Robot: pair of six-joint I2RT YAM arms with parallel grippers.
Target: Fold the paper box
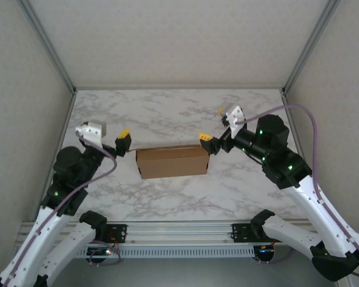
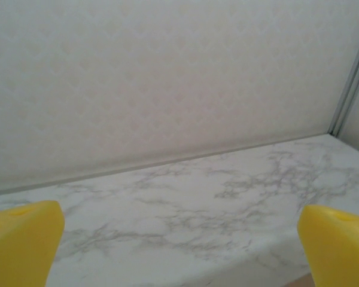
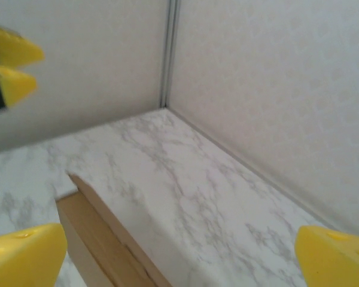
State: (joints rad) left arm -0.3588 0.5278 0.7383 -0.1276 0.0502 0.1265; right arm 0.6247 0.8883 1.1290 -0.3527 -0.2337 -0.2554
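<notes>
Both the left fingers (image 1: 124, 133) and right fingers (image 1: 205, 138) stand wide and empty beside the paper box (image 1: 172, 161), which is not yet fully folded, well inside the edges of the counter (image 1: 167, 113).

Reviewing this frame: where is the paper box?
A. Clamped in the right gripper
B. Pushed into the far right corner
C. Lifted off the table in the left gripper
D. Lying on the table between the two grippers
D: the paper box lies on the table, with the open left gripper and open right gripper at its ends.
</notes>
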